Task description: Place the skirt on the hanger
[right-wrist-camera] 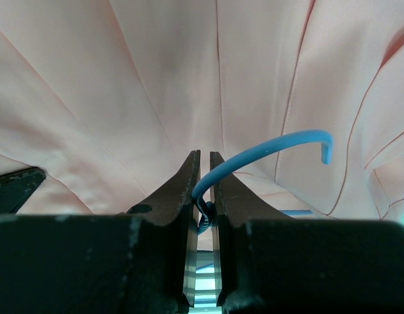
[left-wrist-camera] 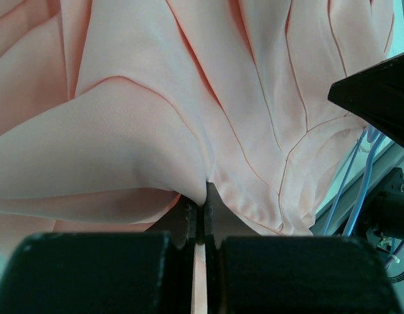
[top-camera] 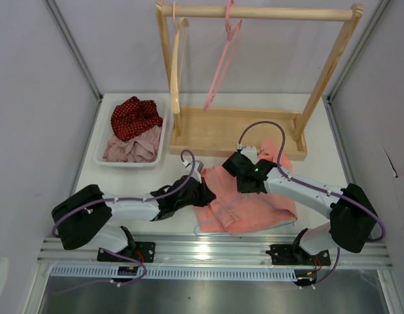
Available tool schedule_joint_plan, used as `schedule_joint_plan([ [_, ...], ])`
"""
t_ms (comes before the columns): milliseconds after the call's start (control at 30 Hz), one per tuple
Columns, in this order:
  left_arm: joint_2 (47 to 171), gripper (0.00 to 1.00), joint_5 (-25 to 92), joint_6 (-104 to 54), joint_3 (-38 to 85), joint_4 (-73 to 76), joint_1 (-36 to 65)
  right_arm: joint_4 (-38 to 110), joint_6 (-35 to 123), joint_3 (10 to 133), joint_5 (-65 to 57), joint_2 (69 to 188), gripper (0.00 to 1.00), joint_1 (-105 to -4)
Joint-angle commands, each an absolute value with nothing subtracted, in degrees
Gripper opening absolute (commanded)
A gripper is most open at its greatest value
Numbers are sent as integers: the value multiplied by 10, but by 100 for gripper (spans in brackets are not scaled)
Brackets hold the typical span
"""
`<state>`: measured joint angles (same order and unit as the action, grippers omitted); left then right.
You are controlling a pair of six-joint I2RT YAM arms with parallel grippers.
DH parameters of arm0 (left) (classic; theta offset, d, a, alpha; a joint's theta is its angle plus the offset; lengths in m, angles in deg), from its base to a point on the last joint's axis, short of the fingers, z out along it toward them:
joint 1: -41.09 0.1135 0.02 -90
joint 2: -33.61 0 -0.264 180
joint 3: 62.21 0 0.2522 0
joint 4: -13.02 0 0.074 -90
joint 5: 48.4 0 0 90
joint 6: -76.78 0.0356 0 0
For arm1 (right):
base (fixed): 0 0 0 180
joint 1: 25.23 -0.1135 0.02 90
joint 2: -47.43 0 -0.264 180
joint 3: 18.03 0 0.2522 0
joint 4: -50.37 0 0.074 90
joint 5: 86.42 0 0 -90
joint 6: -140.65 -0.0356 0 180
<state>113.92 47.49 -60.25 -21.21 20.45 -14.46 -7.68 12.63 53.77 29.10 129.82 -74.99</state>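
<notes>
Pinching a fold of the skirt (left-wrist-camera: 156,118) at the near side of the worktop (top-camera: 319,167), our left gripper (left-wrist-camera: 201,199) is holding its jaws pressed together with the salmon cloth caught between them. The pleats are fanning away from that pinch. Just beside it, our right gripper (right-wrist-camera: 202,167) is clamping the pale blue hanger (right-wrist-camera: 267,152) at the neck, its jaws all but closed on the thin wire while the hook is curving out over the fabric. Most of the hanger's frame is lying in plain view on top of the skirt, so we can tell the waistband is not yet fully seated on it.

We are judging this as the threading step: one gripper is steadying the hanger while the other is feeding the cloth along it. To do it well, we are wanting to keep the neck grip firm so the wire is not twisting, and to draw the waistband sideways rather than up, so that only one layer is riding over the shoulder. A bunched fold could be dragging the hanger out of its grip.

Farther back, the wooden rack (top-camera: 261,12) is carrying a pink hanger (top-camera: 221,65) and a wooden hanger (top-camera: 176,65). To its left a white tray (top-camera: 101,154) is holding a red dotted cloth (top-camera: 133,116) and a mauve cloth (top-camera: 133,147).
</notes>
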Motion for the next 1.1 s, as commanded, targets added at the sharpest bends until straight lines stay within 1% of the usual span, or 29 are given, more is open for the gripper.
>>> schedule_joint_plan([
  [0,1118,0,489,-599,-204,207,-134,-90,113,534,322,1281,0,-748],
  [533,1066,0,488,-587,-219,177,-87,-144,103,549,356,1271,0,-756],
  [833,1016,0,489,-573,-228,144,-52,-177,100,594,412,1285,0,-769],
  [1067,1000,0,473,-566,-232,104,-17,-155,105,609,458,1268,0,-756],
])
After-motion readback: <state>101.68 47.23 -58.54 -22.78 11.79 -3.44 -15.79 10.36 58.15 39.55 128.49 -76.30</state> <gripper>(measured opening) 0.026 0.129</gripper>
